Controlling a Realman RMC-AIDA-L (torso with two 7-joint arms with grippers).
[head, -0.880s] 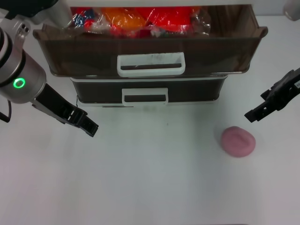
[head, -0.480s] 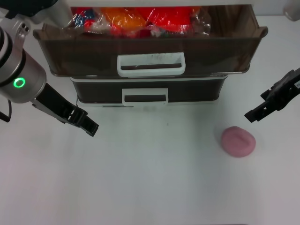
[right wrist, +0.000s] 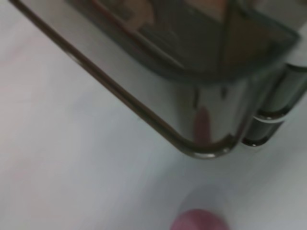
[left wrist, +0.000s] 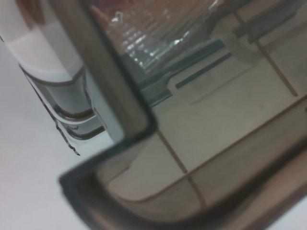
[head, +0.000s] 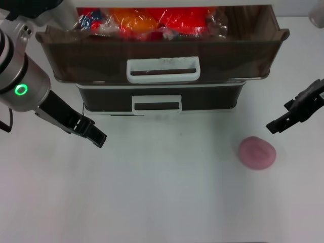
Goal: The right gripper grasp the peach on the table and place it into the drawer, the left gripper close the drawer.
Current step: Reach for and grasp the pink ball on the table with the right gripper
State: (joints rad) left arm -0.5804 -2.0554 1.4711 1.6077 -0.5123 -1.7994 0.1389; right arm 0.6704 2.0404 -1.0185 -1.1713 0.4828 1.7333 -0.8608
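Looking down, your white table (head: pixel 152 192) lies bare around the peach (head: pixel 257 153), which sits just below the right gripper (head: pixel 271 127), apart from its fingertips. You cannot tell either finger gap. Left gripper (head: pixel 99 139) hangs beside the pulled-out drawer (head: pixel 162 48).

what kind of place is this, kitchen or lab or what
Most likely a lab-style robot test bench, not a kitchen: a plain white table, a small plastic drawer unit stuffed with snack packets, and a lone peach set out between two robot arms.
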